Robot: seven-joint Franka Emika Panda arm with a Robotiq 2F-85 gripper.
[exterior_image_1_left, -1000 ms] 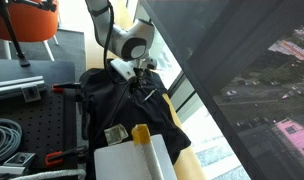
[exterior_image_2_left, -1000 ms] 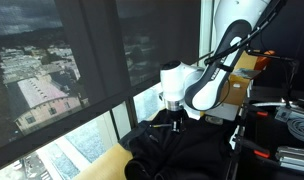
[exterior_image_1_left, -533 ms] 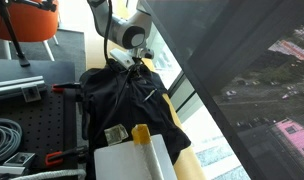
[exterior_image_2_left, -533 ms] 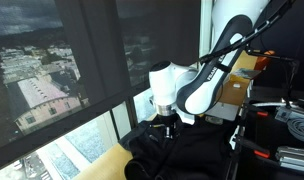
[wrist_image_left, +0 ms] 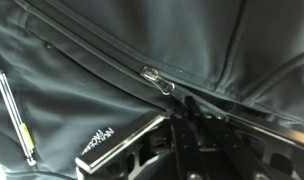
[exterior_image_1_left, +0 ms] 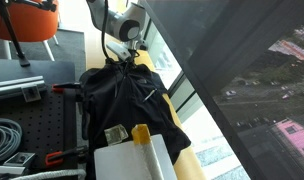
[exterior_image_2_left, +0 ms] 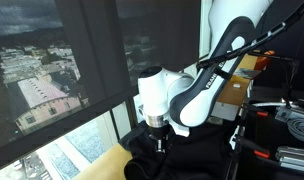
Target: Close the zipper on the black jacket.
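At the top end of the black fabric jacket (exterior_image_1_left: pixel 122 100), spread flat on the work surface, we find the white-and-black arm's gripper (exterior_image_1_left: pixel 127 60) pointing straight down, right at the collar end of the garment. In the exterior view from the window side, the gripper (exterior_image_2_left: pixel 157 143) dips to the jacket (exterior_image_2_left: pixel 187 158), and the dark fingertips show against the cloth, but nothing of the zipper shows there.

The wrist view fills that gap. Here is the jacket (wrist_image_left: pixel 112 40) up close, its dark zipper track (wrist_image_left: pixel 92 37) running diagonally, and the small silver zipper pull (wrist_image_left: pixel 158 78) held by its tab just above the gripper (wrist_image_left: pixel 182 135). The pull sits at the fingers, its tab pinched between them. Open or closed? The dark finger parts crowd the bottom edge, nearly closed. Off to the jacket's left in this view, a thin silvery pen with a yellow part (wrist_image_left: pixel 20 128).

Around the jacket: an orange chair (exterior_image_1_left: pixel 27 20) beyond its far end, a coil of grey cable (exterior_image_1_left: pixel 7 135) off to one side, a yellow cylinder (exterior_image_1_left: pixel 142 135) and a white box (exterior_image_1_left: pixel 127 162) at its near end. A brown cardboard box (exterior_image_2_left: pixel 242 90) stands behind the arm.
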